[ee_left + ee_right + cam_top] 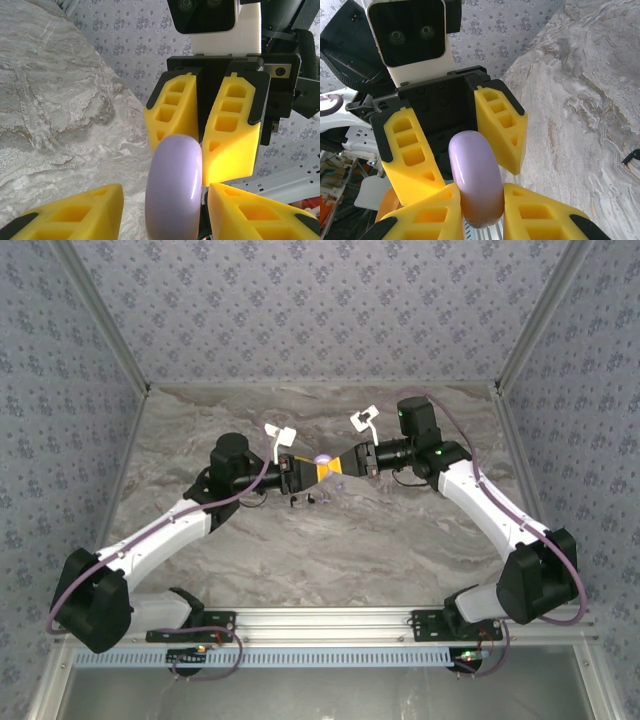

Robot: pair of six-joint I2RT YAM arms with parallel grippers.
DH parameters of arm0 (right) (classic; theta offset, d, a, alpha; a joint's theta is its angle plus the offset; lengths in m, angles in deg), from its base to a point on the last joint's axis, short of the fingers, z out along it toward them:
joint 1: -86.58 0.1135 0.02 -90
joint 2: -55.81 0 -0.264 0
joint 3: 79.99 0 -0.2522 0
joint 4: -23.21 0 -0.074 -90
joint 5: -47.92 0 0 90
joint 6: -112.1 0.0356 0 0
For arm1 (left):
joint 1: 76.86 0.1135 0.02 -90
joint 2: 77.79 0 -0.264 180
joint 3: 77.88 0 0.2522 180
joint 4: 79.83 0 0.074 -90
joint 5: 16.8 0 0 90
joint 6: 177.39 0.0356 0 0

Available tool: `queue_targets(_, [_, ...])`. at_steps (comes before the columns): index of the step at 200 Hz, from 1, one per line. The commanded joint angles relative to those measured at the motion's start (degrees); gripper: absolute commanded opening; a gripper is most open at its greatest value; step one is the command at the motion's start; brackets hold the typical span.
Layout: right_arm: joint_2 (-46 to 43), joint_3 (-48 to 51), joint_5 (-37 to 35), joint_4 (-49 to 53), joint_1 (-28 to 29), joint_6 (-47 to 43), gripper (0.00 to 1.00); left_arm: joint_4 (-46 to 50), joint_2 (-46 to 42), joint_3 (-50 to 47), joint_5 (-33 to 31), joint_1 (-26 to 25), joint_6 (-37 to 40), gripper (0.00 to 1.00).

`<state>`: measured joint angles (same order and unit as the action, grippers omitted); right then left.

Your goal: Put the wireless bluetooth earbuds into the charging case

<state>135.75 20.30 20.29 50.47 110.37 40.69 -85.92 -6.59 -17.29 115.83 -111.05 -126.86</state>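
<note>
Yellow fingers of the left hand (165, 202) stand either side of a lilac disc (175, 185), a little wider than the disc itself. A gap shows on one side, so this hand looks loose around the disc and not clamped on it. The disc is held flat, lifted off the desk (400, 530), about mid-scene where the two arms meet.

Just near of that meeting point, on the marbled surface, lie the tiny black earbuds (312, 501) (too small from above to count for certain). They lie loose and apart from both hands.

To the right, the right hand (480, 207) has its fingers drawn narrow onto the near edge of the disc and carries it. Seen from the left wrist, its fingers sit close behind the disc.

As for the case, it is the lilac disc between the two hands.

By my reading the task is at an early stage. No earbud is seated in anything, neither hand holds one, and both hands are busy with the disc (which is not an earbud). What is left, I judge, is nearly all of it: free a hand, pick up each earbud in turn, and set it into the case.
</note>
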Motion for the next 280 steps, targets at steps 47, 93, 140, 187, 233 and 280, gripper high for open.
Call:
queue_targets(47, [-0.07,-1.72,0.47,-1.90,0.83,1.36,0.21,-0.91,-0.36,0.80,-0.53,-0.48,1.11,0.41])
queue_targets(93, [-0.12,-1.22,0.81,-0.32,1.42,-0.05,0.22,-0.92,-0.36,0.78,-0.97,-0.46,1.22,0.23])
queue_targets(140, [-1.59,-1.59,-3.94,6.33,1.34,-3.83,0.36,1.97,-1.33,1.21,-4.37,-0.49,3.46,0.20])
queue_targets(187, [-3.68,-4.33,-11.56,15.01,0.68,-7.60,0.48,-3.12,-1.59,-1.39,-7.54,-0.80,9.39,0.21])
queue_targets(233, [-6.57,-5.70,-15.40,20.14,0.87,-9.74,0.55,-8.31,-4.76,-5.92,-8.91,-4.80,26.77,0.24])
queue_targets(280, [-6.82,-6.91,-15.57,23.12,1.98,-11.46,0.60,-9.74,-6.20,-7.04,-6.87,-5.36,30.91,0.24])
